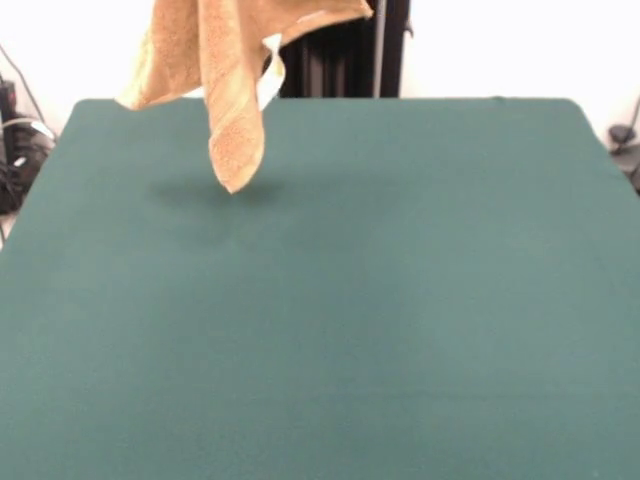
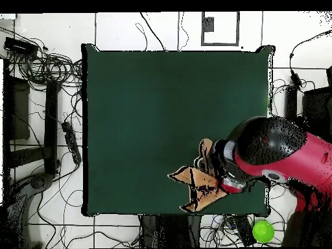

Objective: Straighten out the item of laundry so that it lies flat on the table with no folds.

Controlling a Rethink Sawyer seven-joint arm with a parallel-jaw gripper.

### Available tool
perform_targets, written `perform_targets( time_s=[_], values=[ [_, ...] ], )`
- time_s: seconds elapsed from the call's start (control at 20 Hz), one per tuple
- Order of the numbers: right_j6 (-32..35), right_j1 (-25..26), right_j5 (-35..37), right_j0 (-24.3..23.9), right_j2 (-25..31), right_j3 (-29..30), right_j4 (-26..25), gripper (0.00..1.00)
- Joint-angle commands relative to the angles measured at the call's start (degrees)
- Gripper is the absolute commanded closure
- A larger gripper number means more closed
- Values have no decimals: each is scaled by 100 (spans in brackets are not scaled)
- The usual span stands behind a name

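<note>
Tabletop [image 1: 400,330]: dark green, bare across the front view.
Arm [image 2: 285,152]: red and black, entering the overhead view from about 4 o'clock.
Towel [image 1: 235,90]: orange-tan, lifted, hanging bunched with a corner dangling just above the tabletop, near its 5 o'clock edge in the overhead view.
Claw: hidden by cloth and arm; presumably gripping the towel, but I cannot tell.
Step advice: lower slowly, touch the dangling corner down first, then drag away from it so the folds pay out flat.

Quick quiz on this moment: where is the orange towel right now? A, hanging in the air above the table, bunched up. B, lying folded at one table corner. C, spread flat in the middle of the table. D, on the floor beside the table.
A: in the front view the towel dangles from above with its lowest tip clear of the green table, throwing a shadow on the felt below.
</note>
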Motion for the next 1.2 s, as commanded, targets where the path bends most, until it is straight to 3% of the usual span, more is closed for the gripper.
perform_targets(
  time_s=[0.05, 0.3, 0.8, 1.2],
  values=[
    [-4826, -441, -138, -610, 1394, 183, -1256, 100],
    [-4908, -315, 108, -887, 1756, -113, -1545, 100],
    [-6302, 103, 455, -1325, 2115, -1170, -2125, 100],
    [-6199, 529, 333, -1257, 2074, -1587, -2041, 100]
  ],
)
